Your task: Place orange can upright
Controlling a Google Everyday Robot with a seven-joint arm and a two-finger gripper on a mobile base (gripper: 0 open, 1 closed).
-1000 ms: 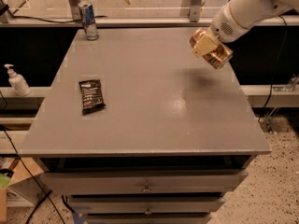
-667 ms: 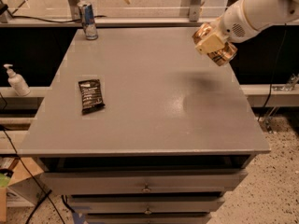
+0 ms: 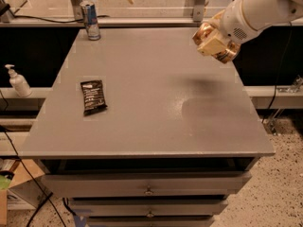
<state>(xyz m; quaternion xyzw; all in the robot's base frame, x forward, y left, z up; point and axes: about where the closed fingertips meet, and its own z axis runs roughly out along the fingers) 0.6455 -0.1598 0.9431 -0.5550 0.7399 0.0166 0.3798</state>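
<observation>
Transport looks to be the step in hand: the gripper (image 3: 214, 45) hangs in the air above the counter's (image 3: 142, 126) far right corner, closed around the orange can (image 3: 208, 36), which sits tilted in its grasp, clear of the surface. Next, I judge, the can must be turned until one silver end faces down, lowered onto the right half of the counter, then released gently so it does not tip. The fingers themselves are hard to tell from the can's mottled body, and the white arm (image 3: 258, 8) is cut off at the top right. A blue can (image 3: 90, 20) stands at the far left corner; a dark snack packet (image 3: 93, 97) lies near the left edge.
</observation>
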